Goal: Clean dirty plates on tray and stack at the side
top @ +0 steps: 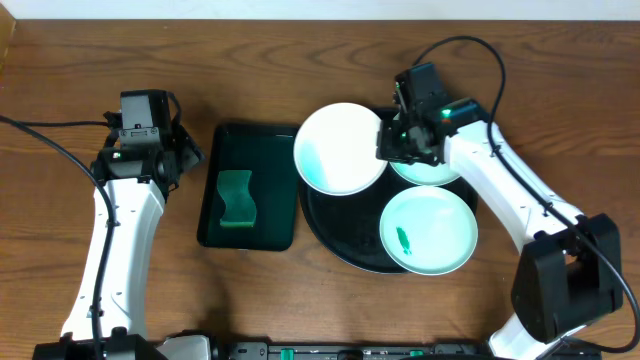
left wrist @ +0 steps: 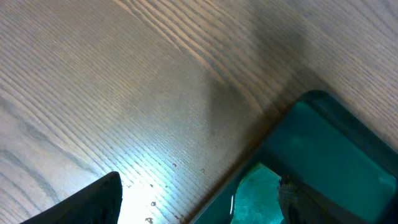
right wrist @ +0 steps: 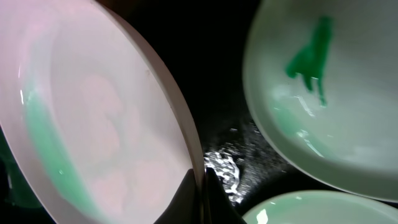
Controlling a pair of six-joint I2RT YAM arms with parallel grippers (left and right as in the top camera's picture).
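Observation:
My right gripper [top: 392, 141] is shut on the right rim of a white plate [top: 340, 148], which hangs over the left part of the round black tray [top: 330, 238]. In the right wrist view the fingertips [right wrist: 200, 186] pinch that plate's [right wrist: 93, 124] edge. It is tilted, with a pale green tint along its lower side. A mint plate with a green smear [top: 428, 230] lies at the tray's front right, seen also in the right wrist view [right wrist: 323, 93]. Another plate [top: 432, 170] lies under the right wrist, partly hidden. My left gripper [top: 178, 150] is open over bare wood, left of the trays.
A rectangular dark green tray [top: 247, 185] holding a green sponge [top: 236, 198] lies between the left gripper and the black tray. Its corner [left wrist: 336, 149] and the sponge [left wrist: 258, 193] show beside the left gripper [left wrist: 196, 208]. The rest is wooden tabletop.

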